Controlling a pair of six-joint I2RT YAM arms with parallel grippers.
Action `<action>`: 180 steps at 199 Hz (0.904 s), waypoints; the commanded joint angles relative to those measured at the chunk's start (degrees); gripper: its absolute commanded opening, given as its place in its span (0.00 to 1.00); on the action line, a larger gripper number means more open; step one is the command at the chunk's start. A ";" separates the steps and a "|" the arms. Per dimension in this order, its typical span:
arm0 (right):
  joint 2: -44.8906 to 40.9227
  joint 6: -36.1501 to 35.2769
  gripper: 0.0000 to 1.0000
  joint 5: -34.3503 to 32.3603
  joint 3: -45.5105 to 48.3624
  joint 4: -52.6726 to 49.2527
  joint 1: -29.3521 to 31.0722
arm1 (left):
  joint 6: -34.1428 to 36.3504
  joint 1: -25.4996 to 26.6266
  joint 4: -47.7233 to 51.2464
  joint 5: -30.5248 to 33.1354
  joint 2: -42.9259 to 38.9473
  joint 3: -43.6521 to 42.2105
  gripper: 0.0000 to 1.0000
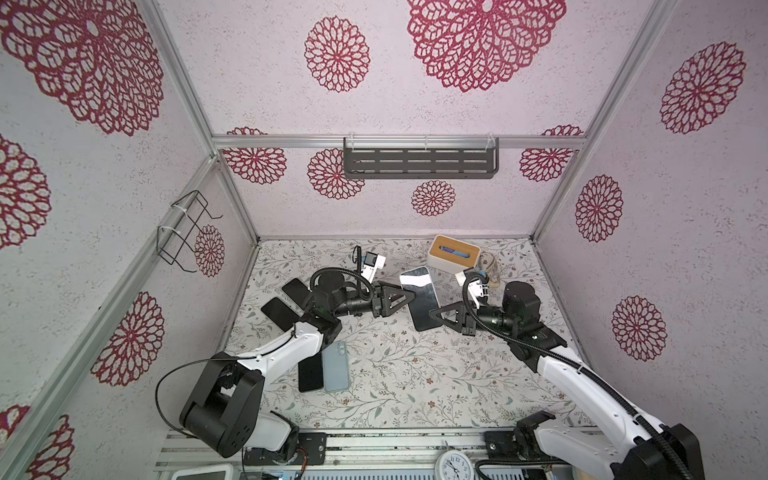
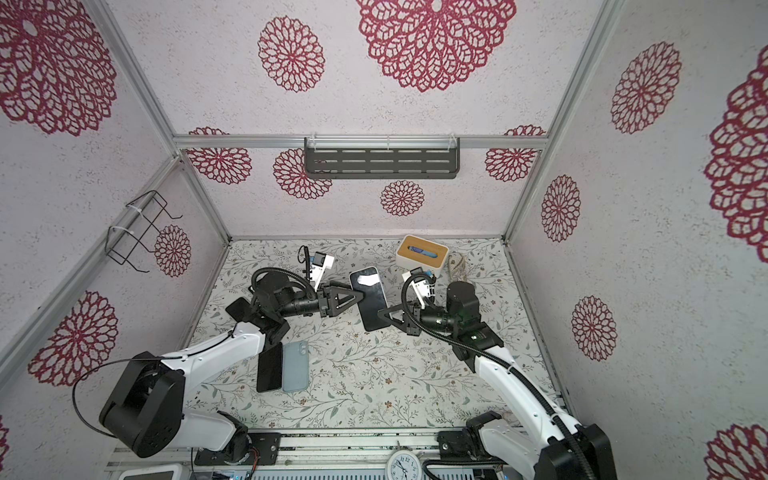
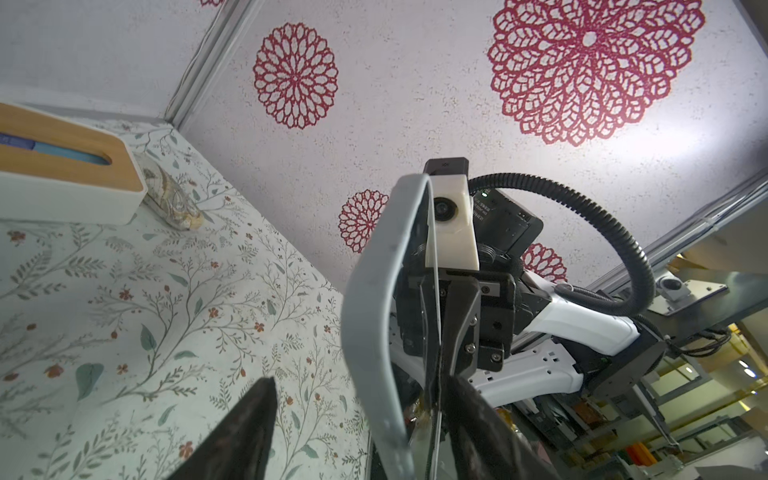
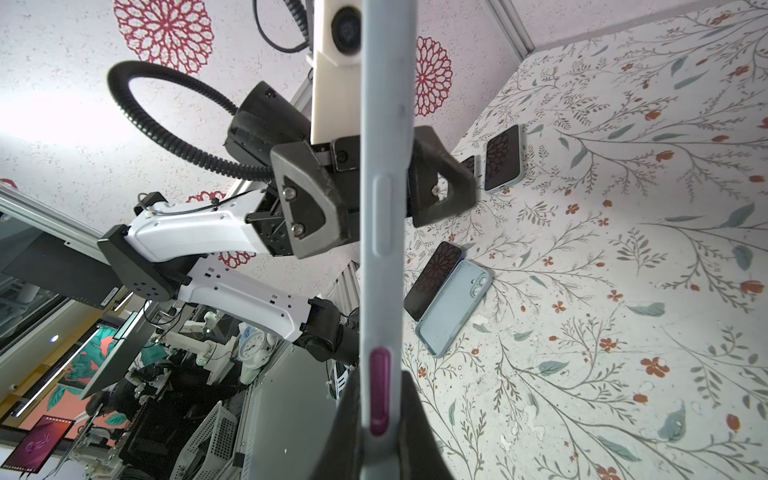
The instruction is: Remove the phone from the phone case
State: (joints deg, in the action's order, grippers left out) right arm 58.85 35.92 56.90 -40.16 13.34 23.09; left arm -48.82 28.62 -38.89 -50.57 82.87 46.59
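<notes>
Both arms reach toward the middle, forearms nearly level above the surface [image 1: 415, 374]. The right tool [image 1: 437, 312] is clamped tight on one long edge of the phone [image 1: 422, 286], which hangs in the air inside its grey-blue case [image 4: 384, 124] (screen toward the top views). The left tool [image 1: 410, 296] straddles the opposite edge, jaws partly open, one finger [image 3: 245, 432] clear of the case.

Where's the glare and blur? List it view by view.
In both top views, a white glare patch sits on the screen of the held phone; in the left wrist view, the left pincer fingers are out of focus; in the right wrist view, the wall washes out white.
</notes>
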 commanded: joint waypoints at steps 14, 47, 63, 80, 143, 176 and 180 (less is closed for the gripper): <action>-2.25 0.66 0.00 2.20 0.76 6.53 0.58 | -2.38 0.45 -6.44 -2.84 1.52 1.92 0.54; -1.90 0.42 0.00 2.32 0.88 6.81 0.68 | -2.76 1.32 -6.82 -3.82 3.05 2.67 0.41; -1.69 0.16 0.00 2.16 0.57 6.77 0.66 | -2.70 1.46 -6.81 -4.01 3.52 2.55 0.35; -1.11 -0.32 0.00 2.25 0.50 6.43 0.64 | -3.39 1.44 -7.71 -4.18 3.64 2.28 0.28; -4.38 0.87 0.60 -4.92 4.48 11.58 1.40 | 0.89 0.80 8.77 10.29 -4.84 4.04 0.00; -12.25 4.19 0.85 -19.21 10.43 17.07 3.27 | 0.02 1.53 13.50 27.96 -14.98 2.31 0.00; -13.30 5.32 0.87 -21.04 11.71 18.76 3.70 | -0.05 1.97 13.35 30.29 -16.20 1.58 0.00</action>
State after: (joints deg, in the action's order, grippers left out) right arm 52.03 36.62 47.88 -32.45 21.80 25.12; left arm -50.52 29.87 -28.01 -37.41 74.59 48.84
